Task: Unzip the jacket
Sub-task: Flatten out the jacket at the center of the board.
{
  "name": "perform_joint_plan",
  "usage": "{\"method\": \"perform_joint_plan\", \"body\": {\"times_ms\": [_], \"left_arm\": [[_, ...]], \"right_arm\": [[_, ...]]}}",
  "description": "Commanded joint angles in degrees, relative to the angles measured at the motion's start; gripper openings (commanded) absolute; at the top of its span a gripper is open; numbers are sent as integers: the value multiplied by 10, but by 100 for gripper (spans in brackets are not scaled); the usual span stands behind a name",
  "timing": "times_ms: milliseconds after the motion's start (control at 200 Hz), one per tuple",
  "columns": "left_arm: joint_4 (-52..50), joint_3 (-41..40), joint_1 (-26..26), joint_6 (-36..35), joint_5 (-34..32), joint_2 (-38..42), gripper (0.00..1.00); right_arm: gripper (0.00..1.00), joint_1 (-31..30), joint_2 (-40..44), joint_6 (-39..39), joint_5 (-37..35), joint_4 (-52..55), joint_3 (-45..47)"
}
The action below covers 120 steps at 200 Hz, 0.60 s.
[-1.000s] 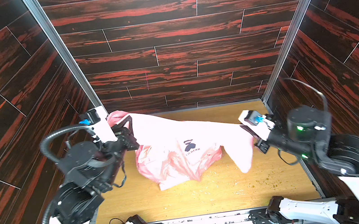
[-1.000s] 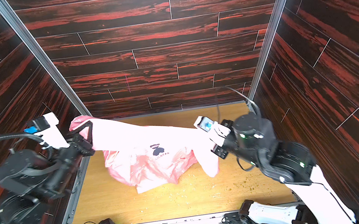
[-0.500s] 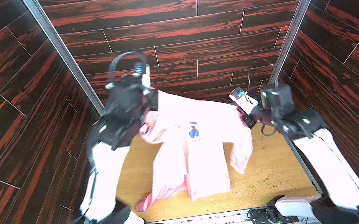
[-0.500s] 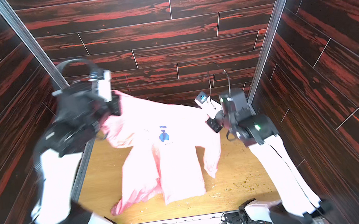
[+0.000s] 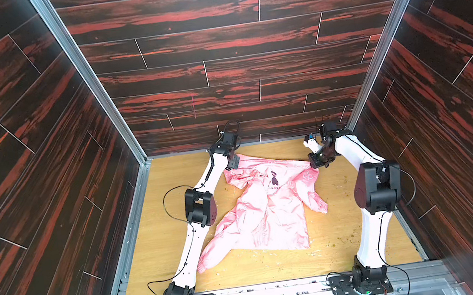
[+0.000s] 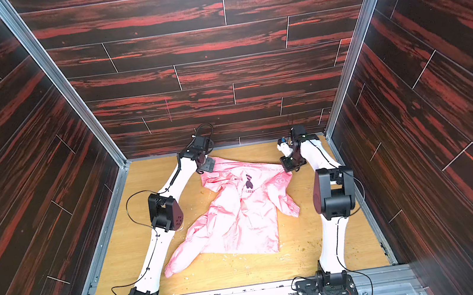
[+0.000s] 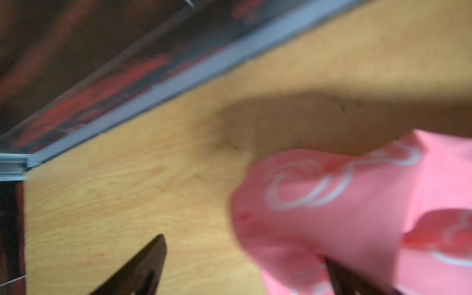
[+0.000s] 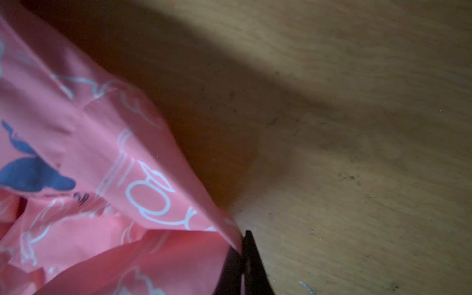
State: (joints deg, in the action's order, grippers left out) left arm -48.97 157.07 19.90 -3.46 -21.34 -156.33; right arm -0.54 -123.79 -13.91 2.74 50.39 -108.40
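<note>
On table (image 5: 340, 218): jacket (image 5: 268, 212) spread; R pincer (image 5: 314, 165) tight on shoulder

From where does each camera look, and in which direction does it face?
Top views: high over the front edge, looking down at the table and jacket; both arms show whole.
Left wrist: on the left arm, facing table, wall rail and jacket; open left tool shows.
Right wrist: on the right arm, facing the jacket edge pinched in the right tool.
Shared: all see the jacket.
</note>
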Motion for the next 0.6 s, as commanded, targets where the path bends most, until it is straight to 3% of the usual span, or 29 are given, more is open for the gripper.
{"method": "perform_joint_plan", "body": {"times_ms": [0,115,190,235,256,371,516,596], "left_arm": [[41,30,-12,-7,-62,98,100],[-71,-37,-12,9,-65,160,100],[-150,-121,-12,39,-56,222,100],[-174,-190,-12,59,-43,267,100],[-175,-226,-12,64,-39,291,100],[-130,-442,-10,100,-7,436,100],[-44,-674,-10,151,115,607,100],[-19,-759,-10,191,176,664,100]], "right_arm": [[34,22,-18,67,-35,61,-43],[51,38,26,101,-40,61,-13],[74,52,66,126,19,57,14],[77,57,95,141,57,53,37],[82,58,109,146,73,50,49],[83,58,191,175,153,24,143],[83,55,284,195,220,-9,256],[83,48,316,184,231,-5,303]]}}
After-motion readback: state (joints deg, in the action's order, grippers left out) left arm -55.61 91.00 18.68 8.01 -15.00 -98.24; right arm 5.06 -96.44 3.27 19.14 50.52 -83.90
